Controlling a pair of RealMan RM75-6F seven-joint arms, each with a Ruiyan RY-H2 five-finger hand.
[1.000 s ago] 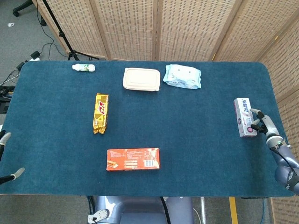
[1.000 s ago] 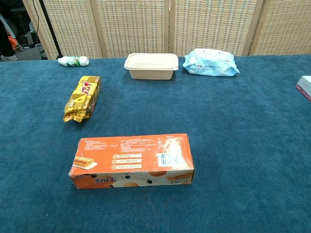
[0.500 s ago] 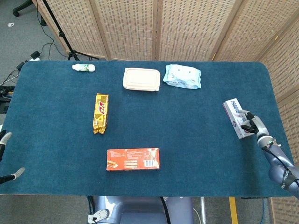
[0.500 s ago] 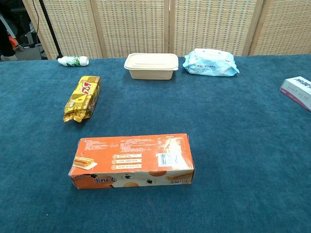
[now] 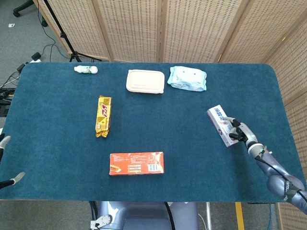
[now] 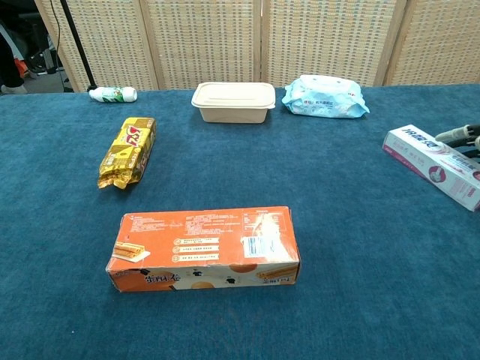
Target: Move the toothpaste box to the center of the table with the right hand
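The toothpaste box (image 5: 221,124) is a long white and pink carton, seen right of the table's middle in the head view and at the right edge in the chest view (image 6: 433,163). My right hand (image 5: 239,132) pushes against its right side, fingers not wrapped around the carton; in the chest view only its fingers (image 6: 454,135) show above the box. My left hand (image 5: 4,163) hangs off the table's left edge, fingers apart, holding nothing.
An orange biscuit box (image 5: 136,163) lies near the front centre. A yellow snack pack (image 5: 103,115) lies left of centre. At the back stand a beige lidded container (image 5: 145,81), a wet-wipes pack (image 5: 187,79) and a small white bottle (image 5: 86,69).
My right hand has pushed the toothpaste box leftward from the table's right edge toward the middle, turning it slightly. The left hand has stayed put.
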